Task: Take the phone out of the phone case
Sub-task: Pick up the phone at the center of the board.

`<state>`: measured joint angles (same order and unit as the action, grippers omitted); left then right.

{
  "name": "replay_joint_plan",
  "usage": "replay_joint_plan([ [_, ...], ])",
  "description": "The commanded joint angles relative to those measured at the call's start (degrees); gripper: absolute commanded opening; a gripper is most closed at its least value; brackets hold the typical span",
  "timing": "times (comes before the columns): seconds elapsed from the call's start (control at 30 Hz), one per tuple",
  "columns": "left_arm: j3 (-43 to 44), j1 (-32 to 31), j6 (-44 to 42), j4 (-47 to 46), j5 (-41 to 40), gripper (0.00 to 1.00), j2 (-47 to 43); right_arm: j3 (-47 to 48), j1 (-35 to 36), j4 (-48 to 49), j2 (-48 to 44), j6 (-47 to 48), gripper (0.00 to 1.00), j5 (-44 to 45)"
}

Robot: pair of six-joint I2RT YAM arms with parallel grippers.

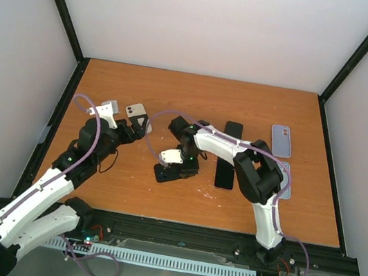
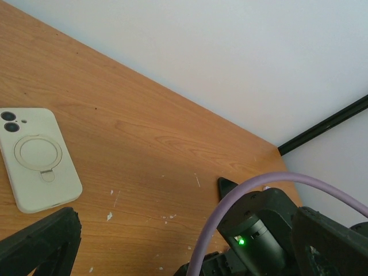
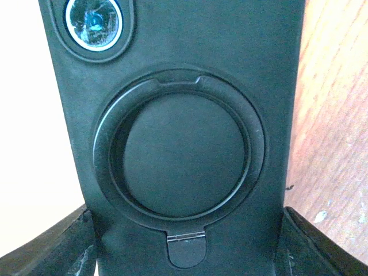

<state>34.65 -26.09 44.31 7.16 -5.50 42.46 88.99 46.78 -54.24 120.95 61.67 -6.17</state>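
Though the right gripper [image 3: 187, 256] straddled the case [image 3: 184, 144], jaws near its sides, grip unclear, the phone [image 3: 92, 17] was not out; the left gripper [image 1: 140, 126] gaped empty.

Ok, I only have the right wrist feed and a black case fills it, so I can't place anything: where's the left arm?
Observer: The left gripper hangs open beside a cream case, left of the black case.
Operator: Is any phone out already?
Observer: What looks like a bare black phone lies flat just right of the right gripper.
Operator: Other cases?
Observer: A lilac case lies near the right edge of the table.
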Motion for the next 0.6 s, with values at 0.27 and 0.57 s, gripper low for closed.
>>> replay_joint_plan([
  [0.27, 8.42, 0.23, -15.72, -6.72, 5.96, 0.96, 5.49, -3.8, -11.26, -13.05, -15.19, -6.09, 0.52, -29.29],
  [0.57, 2.83, 0.16, -29.49, -20.55, 34.16, 0.87, 9.19, -4.5, -24.01, -23.65, -21.4, -1.19, 0.51, -49.27],
])
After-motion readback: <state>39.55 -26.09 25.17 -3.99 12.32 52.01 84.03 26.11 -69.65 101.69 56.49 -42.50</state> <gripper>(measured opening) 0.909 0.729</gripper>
